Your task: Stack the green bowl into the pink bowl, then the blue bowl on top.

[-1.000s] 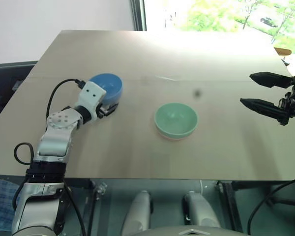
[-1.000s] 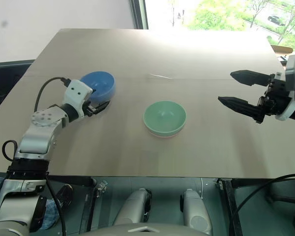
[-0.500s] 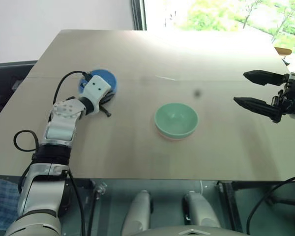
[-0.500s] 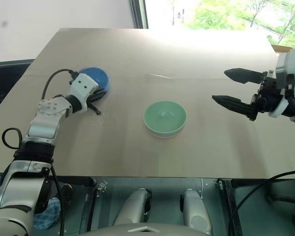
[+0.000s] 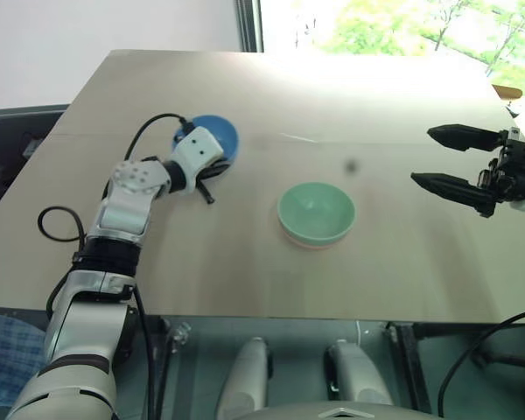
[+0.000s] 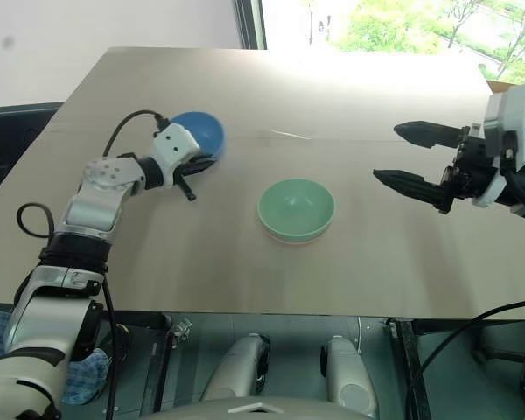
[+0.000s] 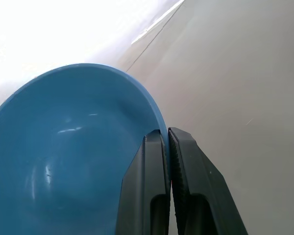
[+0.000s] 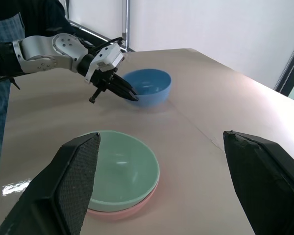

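Pinching the blue bowl rim, the left gripper jaws are tight — the right gripper jaws gape, empty.

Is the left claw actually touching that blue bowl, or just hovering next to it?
Touching. The left wrist view shows the left claw shut on the rim of the blue bowl, one black finger inside the wall and one outside, no gap.
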Tool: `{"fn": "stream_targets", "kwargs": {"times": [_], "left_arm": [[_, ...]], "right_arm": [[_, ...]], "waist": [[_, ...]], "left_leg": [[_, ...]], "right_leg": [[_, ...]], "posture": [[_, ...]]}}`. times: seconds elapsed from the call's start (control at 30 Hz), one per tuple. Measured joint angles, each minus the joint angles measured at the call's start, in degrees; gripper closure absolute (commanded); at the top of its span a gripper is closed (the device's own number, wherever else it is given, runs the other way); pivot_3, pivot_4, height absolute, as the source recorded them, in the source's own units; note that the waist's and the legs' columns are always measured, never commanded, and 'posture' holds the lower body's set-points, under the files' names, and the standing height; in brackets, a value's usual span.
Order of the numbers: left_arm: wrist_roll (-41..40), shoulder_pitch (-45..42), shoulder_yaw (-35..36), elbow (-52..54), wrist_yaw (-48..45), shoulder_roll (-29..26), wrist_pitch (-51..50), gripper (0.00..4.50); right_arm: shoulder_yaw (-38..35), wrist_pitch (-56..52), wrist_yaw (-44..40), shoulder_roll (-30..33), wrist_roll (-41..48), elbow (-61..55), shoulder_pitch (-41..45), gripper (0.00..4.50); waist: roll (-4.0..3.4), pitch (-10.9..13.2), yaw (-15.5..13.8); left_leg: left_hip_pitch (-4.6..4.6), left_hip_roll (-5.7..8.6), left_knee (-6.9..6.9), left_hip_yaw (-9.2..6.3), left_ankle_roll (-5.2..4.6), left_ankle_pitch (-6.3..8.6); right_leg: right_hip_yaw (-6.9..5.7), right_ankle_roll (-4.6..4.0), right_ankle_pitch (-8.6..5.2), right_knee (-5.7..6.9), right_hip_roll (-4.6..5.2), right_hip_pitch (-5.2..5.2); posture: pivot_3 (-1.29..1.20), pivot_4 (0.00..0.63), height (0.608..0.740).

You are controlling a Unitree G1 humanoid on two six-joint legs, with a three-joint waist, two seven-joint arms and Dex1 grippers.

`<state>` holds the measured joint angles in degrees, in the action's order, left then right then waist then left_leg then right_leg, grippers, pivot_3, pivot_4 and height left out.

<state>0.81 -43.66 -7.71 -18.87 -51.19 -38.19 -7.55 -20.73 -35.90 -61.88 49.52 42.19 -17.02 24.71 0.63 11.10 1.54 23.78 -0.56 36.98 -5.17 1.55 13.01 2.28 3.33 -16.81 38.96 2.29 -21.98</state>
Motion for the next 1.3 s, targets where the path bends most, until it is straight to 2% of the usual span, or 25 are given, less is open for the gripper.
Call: {"fn": "stream_targets", "kwargs": {"times": [0.3, 0.67, 0.7, 0.73, 0.8, 0.83, 0.9, 0.93, 1.0, 1.13, 1.3], "left_arm": [[-5.59, -0.90, -3.44, 18.19, -10.56, 2.02, 0.30, 4.48], [-13.53, 0.46, -4.91, 27.35, -24.45, -0.51, 1.79, 4.48], [-14.11, 0.47, -4.90, 27.35, -24.88, -0.48, 1.84, 3.93], [-14.25, 0.47, -4.90, 27.35, -24.95, -0.48, 1.84, 3.93], [-14.69, 0.46, -4.79, 27.33, -25.21, -0.35, 2.33, 3.26], [-14.77, 0.46, -4.79, 27.33, -25.26, -0.35, 2.44, 3.09], [-15.33, 0.46, -4.74, 27.31, -25.36, -0.24, 3.00, 2.35], [-15.57, 0.47, -4.73, 27.30, -25.41, -0.23, 3.27, 2.13], [-15.57, 0.54, -4.68, 27.26, -25.73, -0.42, 4.62, 1.27], [-16.52, 1.41, -3.95, 27.27, -25.67, -0.44, 5.04, 0.08], [-22.89, 4.61, 1.11, 27.51, -22.22, -0.49, -2.65, 0.08]], "right_arm": [[0.56, 0.72, 0.00, 0.00, -0.09, 0.34, -0.05, 0.28], [1.23, 1.26, 0.00, 0.00, -0.19, 1.27, -0.04, 0.28], [1.23, 1.29, 0.02, 0.00, -0.19, 1.27, -0.04, 0.28], [1.23, 1.30, 0.03, 0.00, -0.19, 1.27, -0.04, 0.28], [1.23, 1.40, 0.03, 0.00, -0.19, 1.29, -0.04, 0.28], [1.24, 1.44, 0.03, 0.00, -0.19, 1.31, -0.04, 0.28], [1.25, 1.63, 0.01, 0.00, -0.30, 1.43, -0.04, 0.28], [1.27, 1.79, -0.04, 0.00, -0.35, 1.63, -0.04, 0.28], [1.42, 2.31, -0.05, 0.00, -0.43, 2.19, -0.04, 0.28], [1.78, 2.48, -0.07, 0.00, -0.43, 2.22, -0.04, 0.28], [1.78, 2.56, -0.19, 0.12, -0.41, 2.21, -0.44, 0.28]], "waist": [[0.00, 0.00, 0.34], [-0.02, 0.01, 0.60], [-0.02, 0.01, 0.59], [-0.02, 0.01, 0.56], [-0.02, 0.01, 0.51], [-0.02, 0.01, 0.51], [-0.02, 0.01, 0.52], [-0.02, 0.01, 0.52], [-0.02, 0.01, 0.52], [-0.02, 0.01, 0.57], [-0.02, 0.01, 0.71]], "left_leg": [[-0.03, -0.01, 0.08, 0.01, 0.00, 0.00], [-0.03, -0.02, 0.17, 0.02, -0.01, 0.01], [-0.03, -0.02, 0.17, 0.01, -0.01, 0.01], [-0.04, -0.02, 0.18, 0.01, -0.01, 0.01], [-0.04, -0.02, 0.20, 0.01, -0.02, 0.01], [-0.04, -0.02, 0.20, 0.01, -0.02, 0.01], [-0.05, -0.02, 0.20, 0.01, -0.02, 0.01], [-0.05, -0.02, 0.20, 0.01, -0.02, 0.01], [-0.05, -0.02, 0.20, 0.01, -0.02, 0.01], [-0.05, -0.02, 0.21, 0.01, -0.02, 0.01], [-0.08, -0.03, 0.21, 0.01, -0.02, 0.01]], "right_leg": [[0.02, 0.00, 0.00, 0.09, -0.01, 0.01], [0.03, 0.00, 0.00, 0.14, -0.02, 0.03], [0.03, 0.00, 0.00, 0.15, -0.02, 0.03], [0.03, 0.00, 0.00, 0.15, -0.03, 0.03], [0.03, 0.00, 0.00, 0.16, -0.03, 0.04], [0.03, 0.00, 0.00, 0.16, -0.03, 0.05], [0.03, 0.01, 0.00, 0.16, -0.03, 0.05], [0.03, 0.00, 0.00, 0.16, -0.03, 0.05], [0.03, 0.00, 0.00, 0.16, -0.03, 0.05], [0.03, 0.01, 0.00, 0.17, -0.03, 0.05], [0.04, 0.01, 0.00, 0.21, -0.03, 0.05]], "posture": [[0.00, 0.150, 0.740], [0.00, 0.150, 0.740], [0.00, 0.150, 0.740], [0.00, 0.150, 0.740], [0.00, 0.150, 0.740], [0.00, 0.150, 0.740], [0.00, 0.150, 0.740], [0.00, 0.150, 0.740], [0.00, 0.150, 0.740], [0.00, 0.150, 0.740], [0.00, 0.150, 0.740]]}}
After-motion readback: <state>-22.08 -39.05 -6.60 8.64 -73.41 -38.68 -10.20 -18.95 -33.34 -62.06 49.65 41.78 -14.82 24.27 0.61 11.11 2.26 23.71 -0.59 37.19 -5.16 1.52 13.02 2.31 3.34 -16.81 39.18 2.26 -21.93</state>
